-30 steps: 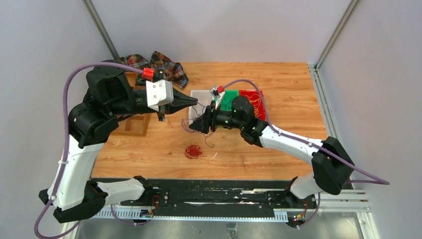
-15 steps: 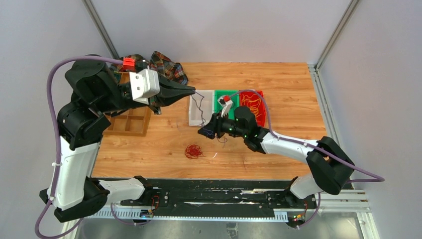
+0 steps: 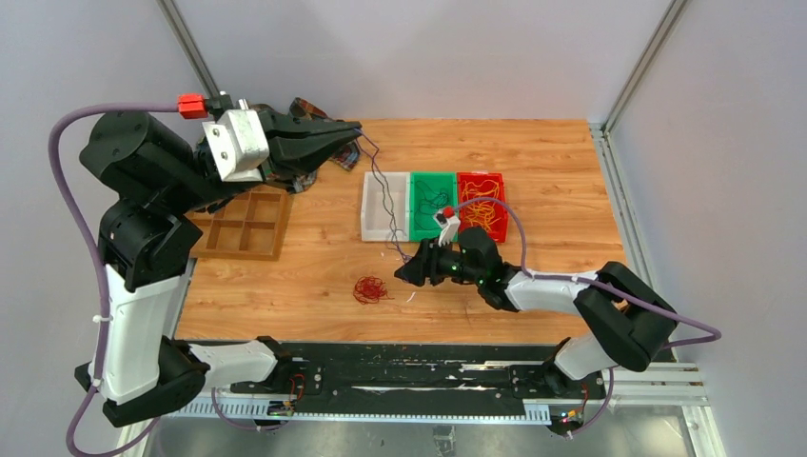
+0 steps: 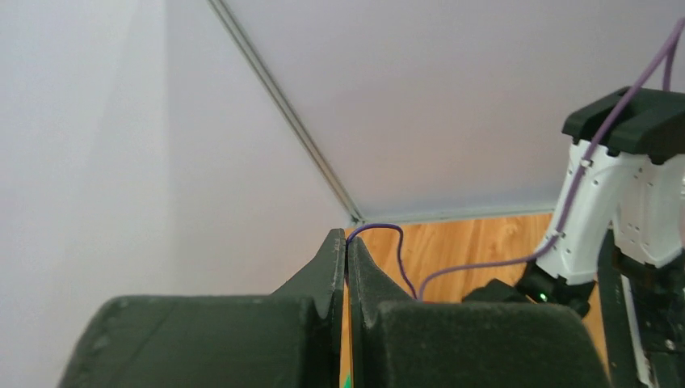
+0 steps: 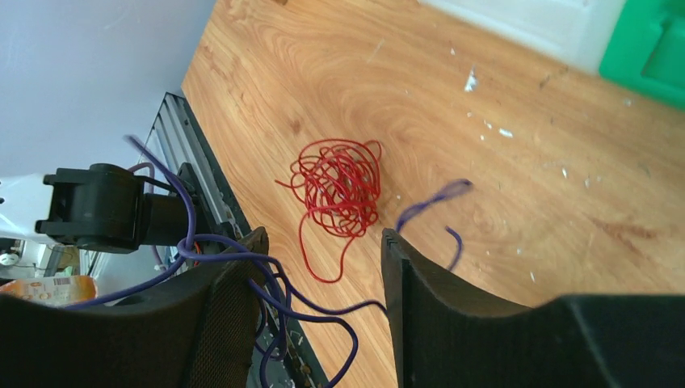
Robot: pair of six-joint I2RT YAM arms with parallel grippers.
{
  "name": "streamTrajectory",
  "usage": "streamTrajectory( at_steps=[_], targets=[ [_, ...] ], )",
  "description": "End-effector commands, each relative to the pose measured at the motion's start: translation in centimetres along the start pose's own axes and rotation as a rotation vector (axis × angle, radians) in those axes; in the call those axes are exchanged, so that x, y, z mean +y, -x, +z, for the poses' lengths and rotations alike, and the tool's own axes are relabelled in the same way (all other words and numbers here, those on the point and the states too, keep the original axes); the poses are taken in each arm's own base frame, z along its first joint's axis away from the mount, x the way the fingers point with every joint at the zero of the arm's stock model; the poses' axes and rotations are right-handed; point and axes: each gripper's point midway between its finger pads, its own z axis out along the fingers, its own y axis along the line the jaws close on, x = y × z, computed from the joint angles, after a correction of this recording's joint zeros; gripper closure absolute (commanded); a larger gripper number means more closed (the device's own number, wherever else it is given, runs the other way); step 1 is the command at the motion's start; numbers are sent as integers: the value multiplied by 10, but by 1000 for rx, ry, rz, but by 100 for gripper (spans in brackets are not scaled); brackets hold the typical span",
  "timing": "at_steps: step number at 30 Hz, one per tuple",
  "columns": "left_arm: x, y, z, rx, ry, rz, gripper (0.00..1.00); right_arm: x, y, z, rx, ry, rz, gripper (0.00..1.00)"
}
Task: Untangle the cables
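My left gripper (image 3: 357,134) is raised over the table's far left and shut on the end of a thin dark-purple cable (image 3: 383,195). In the left wrist view the strand (image 4: 393,234) arcs out from between the closed tips (image 4: 346,242). The cable hangs down past the white bin to my right gripper (image 3: 404,275), low over the table near the middle. That gripper (image 5: 323,238) stands open, with loose loops of the purple cable (image 5: 283,295) draped across the gap and a free end (image 5: 432,198) blurred. A red cable tangle (image 3: 370,288) lies on the wood just left of it (image 5: 339,186).
White (image 3: 375,227), green (image 3: 417,224) and red (image 3: 499,190) bins stand side by side beyond the right gripper; the red one holds yellow-orange cables (image 3: 483,205), the green one a dark strand. A wooden compartment tray (image 3: 249,224) lies at the left. Plaid cloth (image 3: 306,104) shows behind the left gripper.
The left gripper has risen and swung back-left, drawing the purple cable out long. The right gripper has slid toward the near edge and its jaws have widened.
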Motion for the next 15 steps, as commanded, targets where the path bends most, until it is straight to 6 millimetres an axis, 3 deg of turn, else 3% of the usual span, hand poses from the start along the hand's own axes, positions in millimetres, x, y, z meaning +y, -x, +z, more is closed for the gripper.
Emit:
streamTrajectory(
  at_steps=[1, 7, 15],
  targets=[
    [23, 37, -6, -108, 120, 73, 100, -10, 5, -4, -58, -19, 35, 46],
    [44, 66, -14, -179, 227, 136, 99, -28, -5, -8, -52, -92, 63, 46],
    [84, 119, -35, -298, 443, 262, 99, -37, -16, -10, -40, -116, 93, 45]
  ],
)
